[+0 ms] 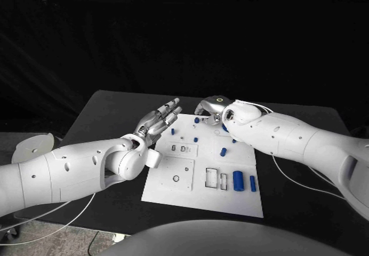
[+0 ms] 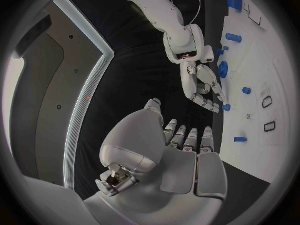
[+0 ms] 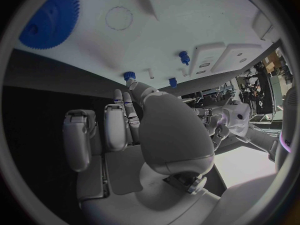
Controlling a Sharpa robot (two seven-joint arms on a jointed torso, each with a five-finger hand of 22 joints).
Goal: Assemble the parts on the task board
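Right hand (image 1: 209, 108): hung over the far edge of the task board (image 1: 201, 200), fingers curled downward near a small blue peg (image 2: 226, 107); whether it pinched anything could not be told, though it was probably poised to pick.
Left hand (image 1: 159, 120): held nothing, fingers spread and flat, just off the board's far left corner, seemingly kept clear as a standby.
Blue gear (image 3: 49, 18): lay flat on the board near the right hand.
Blue cylinders (image 1: 238, 181): lay near the board's right edge, well apart from both hands, seemingly awaiting assembly.

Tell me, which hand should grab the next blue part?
Probably the right hand: its fingers reach down among the blue parts at the board's far edge. The left hand hovers open beside the board.
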